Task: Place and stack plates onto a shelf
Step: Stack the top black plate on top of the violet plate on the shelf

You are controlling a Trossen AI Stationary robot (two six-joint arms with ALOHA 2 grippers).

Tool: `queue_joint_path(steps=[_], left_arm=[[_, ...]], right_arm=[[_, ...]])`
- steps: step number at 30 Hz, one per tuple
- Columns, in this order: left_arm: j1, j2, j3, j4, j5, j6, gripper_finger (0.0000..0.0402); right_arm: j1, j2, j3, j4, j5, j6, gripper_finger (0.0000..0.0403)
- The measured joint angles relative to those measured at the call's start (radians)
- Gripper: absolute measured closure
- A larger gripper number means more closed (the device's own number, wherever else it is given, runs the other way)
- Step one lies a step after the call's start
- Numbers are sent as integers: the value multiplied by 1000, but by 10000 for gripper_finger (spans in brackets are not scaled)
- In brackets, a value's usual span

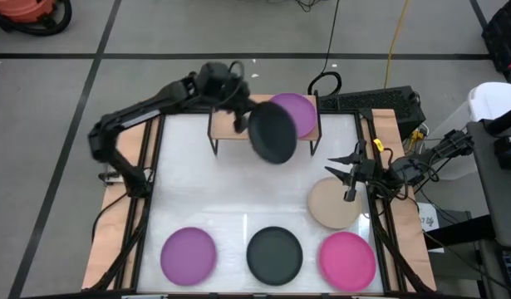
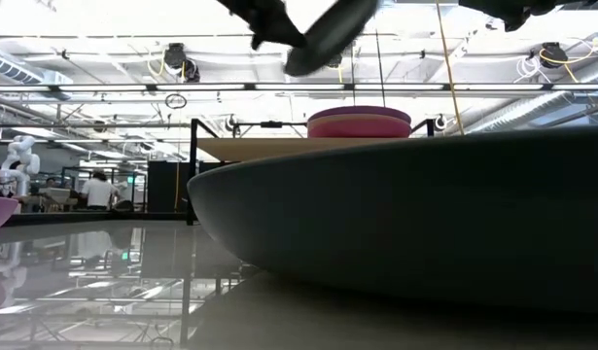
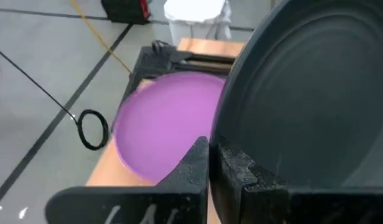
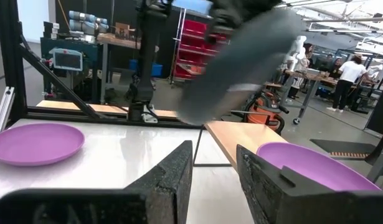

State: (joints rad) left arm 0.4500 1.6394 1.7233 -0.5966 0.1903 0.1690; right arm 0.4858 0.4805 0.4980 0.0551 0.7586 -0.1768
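My left gripper [image 1: 243, 113] is over the wooden shelf [image 1: 230, 124] at the table's far edge, shut on a dark grey plate [image 1: 274, 133]. That plate also shows high up in the low view [image 2: 323, 34]. A purple plate [image 1: 298, 112] tops a magenta one [image 2: 359, 126] on the shelf's right half. My right gripper [image 1: 349, 177] is open and hovers at the table's right, high above the beige plate's [image 1: 334, 206] far rim. A purple plate [image 1: 189, 254], a second dark grey plate [image 1: 274, 254] and a magenta plate [image 1: 348, 259] lie flat in a row along the near edge. My left gripper [image 3: 213, 154] pinches the dark grey plate by its rim [image 3: 217, 134], one finger [image 3: 197, 165] on one face and the other finger [image 3: 238, 168] on the other. The fingers come from the table's left. The plate is lifted clear and steeply tilted, above the shelf beside the stacked plates.
The shelf's left half [image 1: 226, 123] is bare wood. Black frame rails [image 1: 147, 191] run along the table's left and right sides. Cables and a dark box [image 1: 371, 101] sit beyond the far right corner. The white tabletop's middle [image 1: 238, 187] holds nothing.
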Motion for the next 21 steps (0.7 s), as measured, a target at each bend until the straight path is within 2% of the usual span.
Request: queue_joint_path(steps=[9, 12, 15, 21], left_arm=[[115, 279, 312, -15, 81, -151, 392], [146, 337, 385, -44, 145, -214, 392], [167, 367, 411, -79, 207, -262, 385], [178, 381, 413, -140, 187, -258, 371]], right_arm=[[0, 0, 0, 0, 0, 7, 293], [0, 0, 0, 0, 0, 7, 293], [0, 0, 0, 0, 0, 5, 293], [0, 0, 0, 0, 0, -3, 293]])
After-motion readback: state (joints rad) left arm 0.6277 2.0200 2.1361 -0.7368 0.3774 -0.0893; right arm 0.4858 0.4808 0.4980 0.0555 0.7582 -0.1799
